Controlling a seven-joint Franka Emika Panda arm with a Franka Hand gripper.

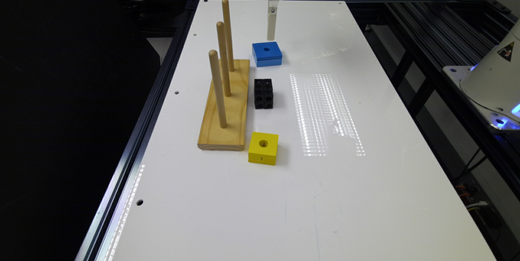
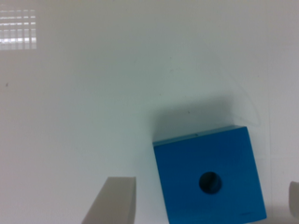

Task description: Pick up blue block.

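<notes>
The pincer (image 1: pixel 271 35) hangs just above the white table (image 1: pixel 365 196), its two fingers (image 2: pixel 112 200) spread wide apart and holding nothing. The blue block (image 2: pixel 210 182) lies flat on the table right beneath it, between the spread fingers and touching neither, its round hole facing up. Farther out from the pincer, past the blue block, sit a black studded cube (image 1: pixel 263 93), a yellow block (image 1: pixel 263 147) and a wooden peg stand (image 1: pixel 225 106).

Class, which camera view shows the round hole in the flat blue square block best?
The wrist view: the flat blue square block is close, its hole large and dark. The exterior view shows the whole block, with its hole tiny.
</notes>
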